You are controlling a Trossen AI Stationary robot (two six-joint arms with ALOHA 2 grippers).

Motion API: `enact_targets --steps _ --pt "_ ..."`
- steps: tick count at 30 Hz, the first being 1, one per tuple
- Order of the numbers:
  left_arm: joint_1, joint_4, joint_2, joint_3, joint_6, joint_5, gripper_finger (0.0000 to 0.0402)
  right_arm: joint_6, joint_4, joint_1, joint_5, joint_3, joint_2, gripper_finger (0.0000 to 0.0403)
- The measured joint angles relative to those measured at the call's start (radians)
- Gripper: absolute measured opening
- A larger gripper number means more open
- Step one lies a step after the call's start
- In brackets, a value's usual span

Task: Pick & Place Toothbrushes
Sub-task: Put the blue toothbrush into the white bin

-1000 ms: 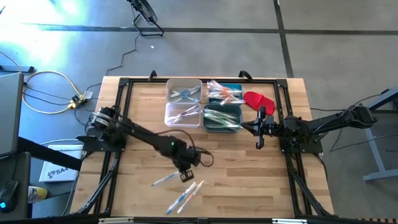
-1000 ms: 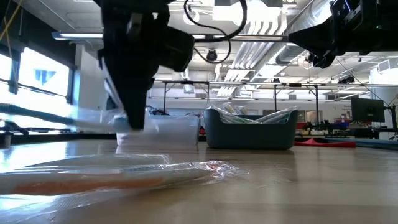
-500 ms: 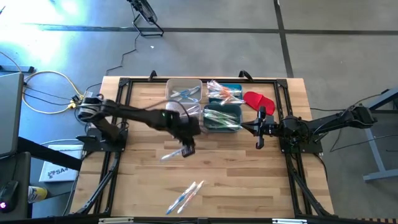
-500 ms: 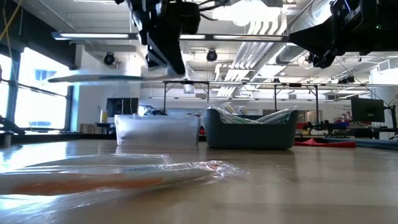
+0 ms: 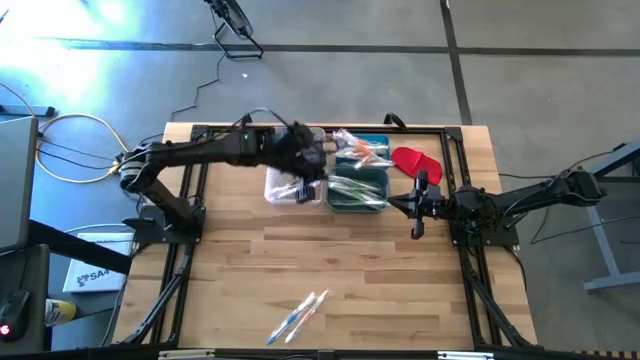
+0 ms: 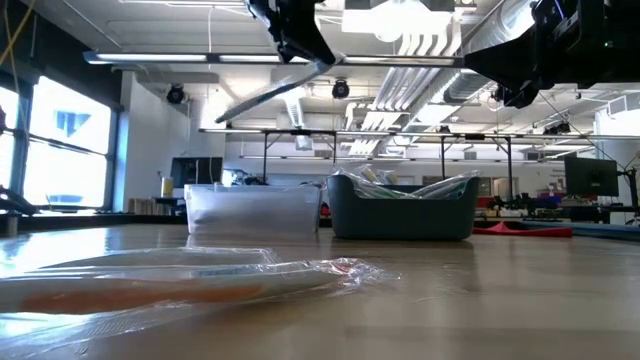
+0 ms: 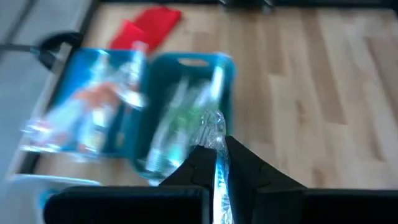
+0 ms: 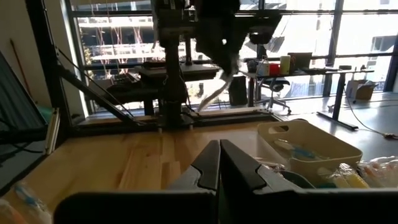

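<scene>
My left gripper (image 5: 311, 168) hangs high over the clear bins (image 5: 295, 165) at the table's far middle, shut on a toothbrush in a clear wrapper (image 6: 262, 96). More wrapped toothbrushes lie in the two clear bins and in the two teal bins (image 5: 358, 190) beside them. A few others lie flat on the wood near the front edge (image 5: 298, 316), one of them close in the low view (image 6: 180, 280). My right gripper (image 5: 419, 207) waits shut at the table's right, level, with nothing in it. My left gripper pinches the wrapped toothbrush between its two fingers; a crinkled wrapper end (image 7: 214, 127) sticks out past the fingertips. The fingers slant downward from above. The toothbrush is lifted clear, and its long part (image 6: 250, 102) slopes down and away from the gripper.
A red cloth-like piece (image 5: 415, 160) lies right of the teal bins. A black frame (image 5: 200, 135) borders the wooden top. Bare wood (image 5: 350, 260) stretches between the bins and the front edge.
My left gripper has risen from low near the table's front and swung toward the far edge and right, ending over the bins, rolling its wrist on the way. The toothbrush has gone with it, from table height to well above the bins.
</scene>
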Motion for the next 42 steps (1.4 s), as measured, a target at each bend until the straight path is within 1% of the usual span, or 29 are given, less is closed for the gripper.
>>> enact_targets --steps 6,12,17,21,31,38,42 --pt "0.155 0.085 0.006 0.006 0.047 0.007 0.0015 -0.062 0.001 0.000 0.000 0.000 0.000 0.0004" --pt "0.295 0.170 0.050 0.006 0.078 0.110 0.0015 -0.103 0.005 -0.015 0.000 0.000 0.000 0.0004" --pt "0.371 0.222 0.110 0.006 0.102 0.139 0.0015 -0.119 0.008 -0.042 0.000 0.000 0.000 0.0004" --pt "0.409 0.239 0.170 0.006 0.123 0.141 0.0015 -0.119 0.007 -0.065 -0.002 0.000 0.000 0.0004" --pt "0.490 0.240 0.308 0.006 0.123 0.129 0.0015 -0.120 -0.006 -0.099 -0.004 0.000 0.000 0.0004" --pt "0.504 0.240 0.367 0.006 0.123 0.086 0.0015 -0.120 -0.008 -0.099 -0.005 0.000 0.000 0.0004" --pt "0.504 0.230 0.376 0.006 0.123 0.080 0.0015 -0.120 -0.008 -0.099 -0.005 0.000 0.000 0.0004"
